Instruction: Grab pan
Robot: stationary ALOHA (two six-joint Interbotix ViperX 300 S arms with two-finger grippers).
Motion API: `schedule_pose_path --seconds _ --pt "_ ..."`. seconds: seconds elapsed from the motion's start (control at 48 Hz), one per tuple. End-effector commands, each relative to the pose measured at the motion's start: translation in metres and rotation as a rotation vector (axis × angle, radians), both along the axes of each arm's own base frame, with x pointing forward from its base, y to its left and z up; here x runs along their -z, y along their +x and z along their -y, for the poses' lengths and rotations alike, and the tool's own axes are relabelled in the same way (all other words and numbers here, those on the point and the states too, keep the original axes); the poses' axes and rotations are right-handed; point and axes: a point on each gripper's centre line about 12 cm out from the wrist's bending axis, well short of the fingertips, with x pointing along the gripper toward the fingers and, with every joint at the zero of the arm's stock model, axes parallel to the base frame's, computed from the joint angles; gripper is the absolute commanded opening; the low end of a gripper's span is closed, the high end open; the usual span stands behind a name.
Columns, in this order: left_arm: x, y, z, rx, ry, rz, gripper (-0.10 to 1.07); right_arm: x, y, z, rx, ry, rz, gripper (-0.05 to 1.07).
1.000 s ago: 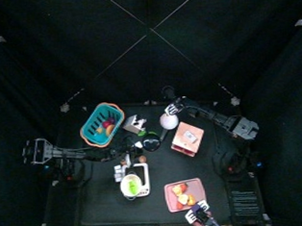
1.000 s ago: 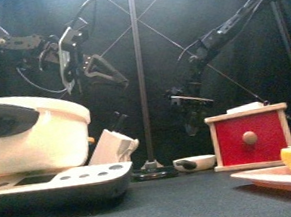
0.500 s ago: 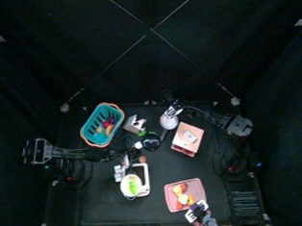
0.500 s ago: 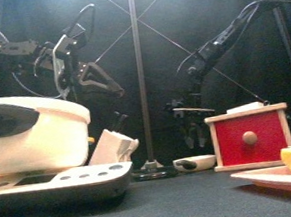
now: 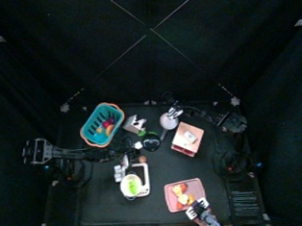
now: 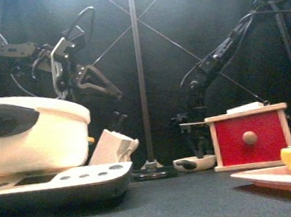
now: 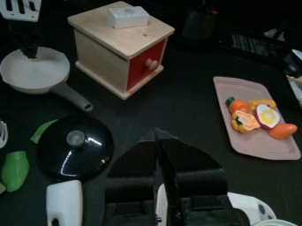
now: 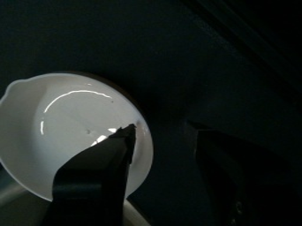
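The white pan (image 8: 73, 124) lies on the black table just behind the red wooden box (image 5: 187, 138). It shows in the left wrist view (image 7: 33, 71) with its handle pointing toward the black lid (image 7: 74, 146), and low beside the box in the front view (image 6: 193, 162). My right gripper (image 8: 163, 132) is open right above the pan's rim, one jaw over the bowl and one outside it. It shows in the top view (image 5: 173, 113) and hangs over the pan in the front view (image 6: 191, 128). My left gripper (image 7: 162, 163) is shut, empty and held high at the left.
A teal basket (image 5: 101, 123) stands at the back left. A pink tray (image 7: 266, 119) with food lies at the front right. A white cooker (image 6: 30, 131) on a black base stands near the front. A white block (image 7: 124, 15) sits on the red box.
My right gripper has come down from above the red box's height to just over the pan, and the right arm has folded back. The left arm has barely moved.
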Motion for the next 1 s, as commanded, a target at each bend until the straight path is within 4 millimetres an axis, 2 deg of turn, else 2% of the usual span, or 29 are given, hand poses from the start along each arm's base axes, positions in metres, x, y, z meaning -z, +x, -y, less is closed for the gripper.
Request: schedule_pose_path --seconds 0.0,0.125,0.354,0.521,0.792,0.979 --pt "-0.007 0.002 -0.001 -0.002 0.006 0.027 0.38 -0.010 0.001 0.004 0.000 -0.024 0.021 0.81" --pt "-0.006 0.001 -0.001 -0.002 0.006 0.024 0.38 -0.004 0.001 0.004 -0.002 -0.017 0.014 0.76" --pt "-0.005 0.000 -0.001 -0.001 0.007 0.021 0.38 -0.004 0.001 0.005 -0.007 -0.025 0.008 0.57" --pt "-0.005 0.000 -0.001 -0.002 0.005 0.019 0.39 -0.014 0.001 0.006 -0.006 -0.038 0.014 0.46" --pt "-0.005 0.000 -0.001 -0.002 0.005 0.019 0.39 -0.049 0.004 0.002 -0.010 -0.077 0.049 0.42" --pt "-0.005 0.000 -0.001 -0.004 0.003 0.020 0.39 -0.051 0.003 -0.001 -0.007 -0.073 0.054 0.42"
